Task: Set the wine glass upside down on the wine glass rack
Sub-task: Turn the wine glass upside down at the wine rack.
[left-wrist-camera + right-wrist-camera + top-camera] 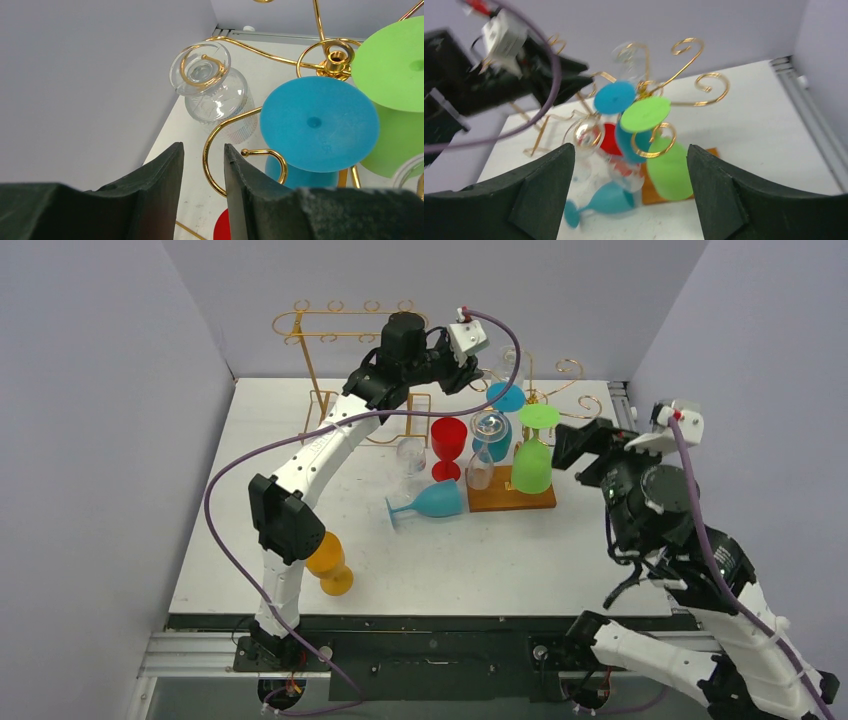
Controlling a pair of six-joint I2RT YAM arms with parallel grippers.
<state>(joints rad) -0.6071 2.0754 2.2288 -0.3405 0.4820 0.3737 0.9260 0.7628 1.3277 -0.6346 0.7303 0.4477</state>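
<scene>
Hanging step looks finished or nearly so: the clear wine glass (210, 92) sits upside down with its foot caught in a hook of the wine glass rack (515, 500), at the far side, just ahead of the left end effector (203, 155). That end effector is narrowly parted and grasps nothing; a gold hook wire runs right beside its fingers (155, 192). The right end effector (630, 155) is spread wide, empty, hovering apart from the rack on its right. My read is that the next move calls for the right arm to reach in to the green glass on the rack, while the left arm stays put by that wire and the blue glass (320, 122) hanging next to it. Counts: clear glasses probably three, the overlap makes it hard to be sure, being the hung one, a second clear glass (488, 428) on the rack, and a third clear glass (412, 455) on the table (560, 560). Blue-toned two: one hung, plus a teal glass (432, 502) lying on its side. One green glass (532, 465) hung, one red glass (449, 440) upright, one orange glass (330, 562) near the left arm. Racks two, counting the back rack (340, 337).
</scene>
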